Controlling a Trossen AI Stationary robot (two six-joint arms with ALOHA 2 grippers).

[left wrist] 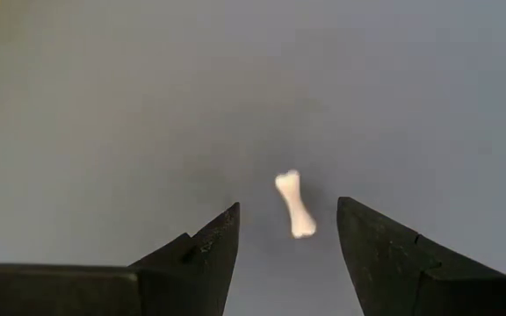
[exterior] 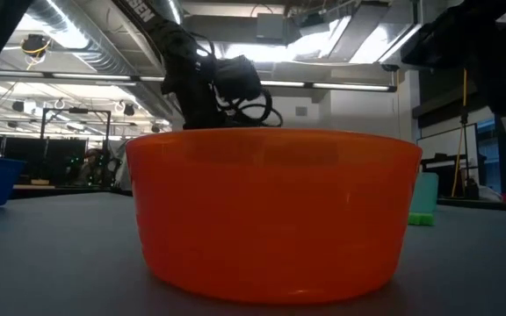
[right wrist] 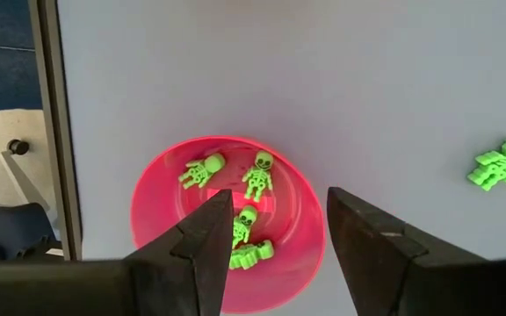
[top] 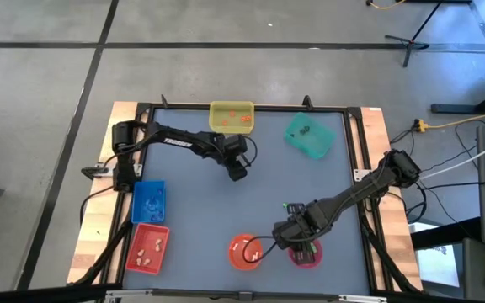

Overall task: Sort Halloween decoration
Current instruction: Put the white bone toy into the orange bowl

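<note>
The orange bowl (exterior: 275,215) sits nearest, at the tabletop's (top: 310,189) near edge. Further left, the left end effector (left wrist: 288,230) hovers released over a white bone (left wrist: 294,204). On the right, the right end effector (right wrist: 279,215) hangs released above green skeletons (right wrist: 257,175) in the pink bowl (right wrist: 152,197).

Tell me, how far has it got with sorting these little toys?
Partly done. Green skeletons already lie in the pink bowl, and other pieces sit in the yellow tray. The open left gripper hangs over a white bone on the table. One green skeleton remains loose.
</note>
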